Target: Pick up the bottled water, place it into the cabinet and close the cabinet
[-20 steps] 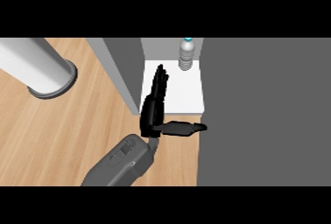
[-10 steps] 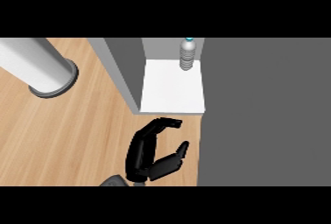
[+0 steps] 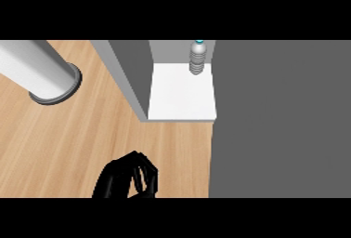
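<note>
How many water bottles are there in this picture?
1. The bottled water stands at the back of the cabinet's white shelf, far from the one hand near the bottom edge. Others could be hidden behind the grey door.

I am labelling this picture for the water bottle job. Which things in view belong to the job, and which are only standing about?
Job: bottled water, standing at the back of the cabinet; black hand, fingers curled, holding nothing.

Standing about: white cylinder on the wooden floor.
</note>
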Controlling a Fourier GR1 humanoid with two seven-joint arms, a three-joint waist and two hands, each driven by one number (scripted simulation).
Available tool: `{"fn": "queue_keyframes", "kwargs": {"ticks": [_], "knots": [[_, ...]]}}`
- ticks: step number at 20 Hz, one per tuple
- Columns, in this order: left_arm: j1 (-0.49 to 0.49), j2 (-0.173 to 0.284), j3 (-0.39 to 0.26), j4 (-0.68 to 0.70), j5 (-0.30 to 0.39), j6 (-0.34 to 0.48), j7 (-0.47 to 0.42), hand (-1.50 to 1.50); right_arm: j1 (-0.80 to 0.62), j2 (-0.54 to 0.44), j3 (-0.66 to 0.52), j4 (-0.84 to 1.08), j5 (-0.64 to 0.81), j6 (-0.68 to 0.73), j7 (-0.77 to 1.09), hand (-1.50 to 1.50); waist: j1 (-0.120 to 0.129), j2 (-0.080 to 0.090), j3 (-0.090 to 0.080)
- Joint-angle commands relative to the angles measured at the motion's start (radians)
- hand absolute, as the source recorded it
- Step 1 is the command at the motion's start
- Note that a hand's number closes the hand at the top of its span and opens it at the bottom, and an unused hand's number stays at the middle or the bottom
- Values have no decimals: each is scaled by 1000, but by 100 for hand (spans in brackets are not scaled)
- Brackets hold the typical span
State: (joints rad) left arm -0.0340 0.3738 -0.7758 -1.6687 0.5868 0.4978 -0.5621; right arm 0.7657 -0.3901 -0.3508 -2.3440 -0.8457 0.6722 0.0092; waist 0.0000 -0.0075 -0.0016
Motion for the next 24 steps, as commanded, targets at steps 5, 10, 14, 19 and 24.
{"fn": "queue_keyframes", "kwargs": {"ticks": [5,10,14,19,24], "knots": [[131,215,117,-145,55,-90,-15,150,69,13,75,-245,122,107,46,150,-6,-5,-1],[217,292,213,-179,148,-207,-74,-150,78,26,86,-308,110,103,36,150,-9,-7,-6],[229,349,289,-232,194,-221,-51,-150,60,-4,123,-324,116,141,49,150,-8,-8,-6],[302,410,369,-238,238,-266,-83,-150,27,-17,183,-343,130,143,70,150,8,-13,-12],[359,475,432,-261,282,-311,-79,-150,-33,-36,250,-336,158,151,98,150,16,-19,-13]]}}
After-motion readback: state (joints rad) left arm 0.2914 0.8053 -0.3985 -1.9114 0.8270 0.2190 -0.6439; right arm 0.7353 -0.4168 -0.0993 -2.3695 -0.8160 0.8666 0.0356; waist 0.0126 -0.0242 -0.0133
